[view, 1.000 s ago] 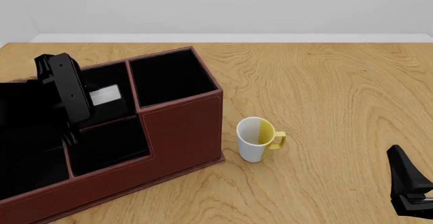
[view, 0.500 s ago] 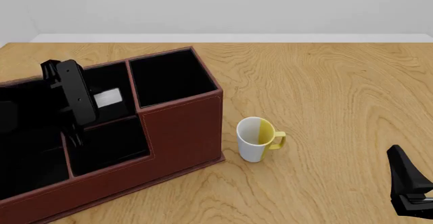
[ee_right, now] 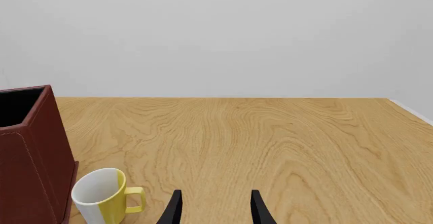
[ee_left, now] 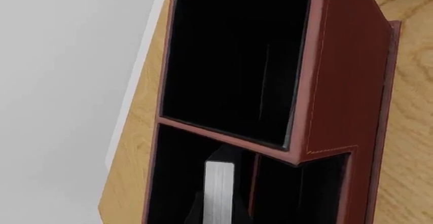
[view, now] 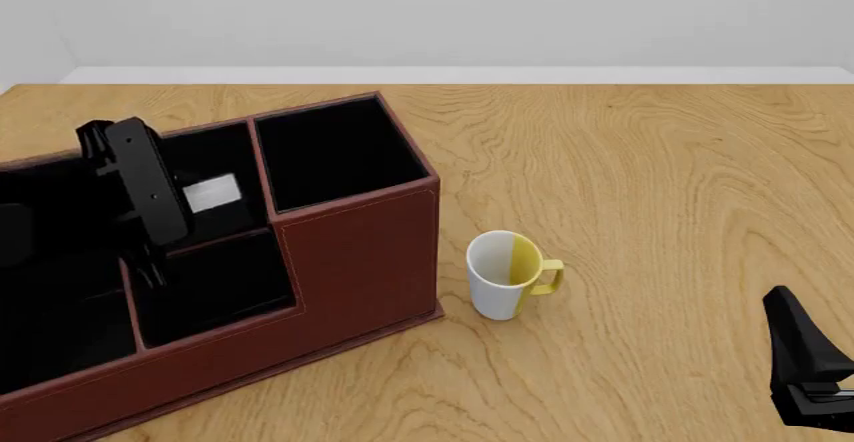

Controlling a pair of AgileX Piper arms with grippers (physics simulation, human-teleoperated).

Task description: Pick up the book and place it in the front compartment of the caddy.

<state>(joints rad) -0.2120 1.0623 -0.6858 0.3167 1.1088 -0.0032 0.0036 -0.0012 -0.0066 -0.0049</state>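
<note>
The caddy (view: 360, 252), a reddish-brown box with black compartments, fills the table's left side. My left gripper (view: 180, 207) hangs over its middle and points toward the tall right-hand compartment. In the left wrist view the book (ee_left: 219, 188) is a thin grey slab seen edge-on, and the left gripper (ee_left: 218, 216) is shut on it, a dark finger on either side. From the front the book (view: 214, 194) shows as a pale patch in the rear middle compartment. My right gripper (view: 798, 352) is open and holds nothing at the near right corner, far from the caddy.
A white-and-yellow mug (view: 505, 272) stands upright on the wooden table just right of the caddy's front corner, and also appears in the right wrist view as the mug (ee_right: 101, 198). The right gripper (ee_right: 213, 209) faces bare wood table and the far wall.
The left gripper with the book moved slightly right and down into the caddy, then stayed almost still. The right arm and the mug have not moved.
</note>
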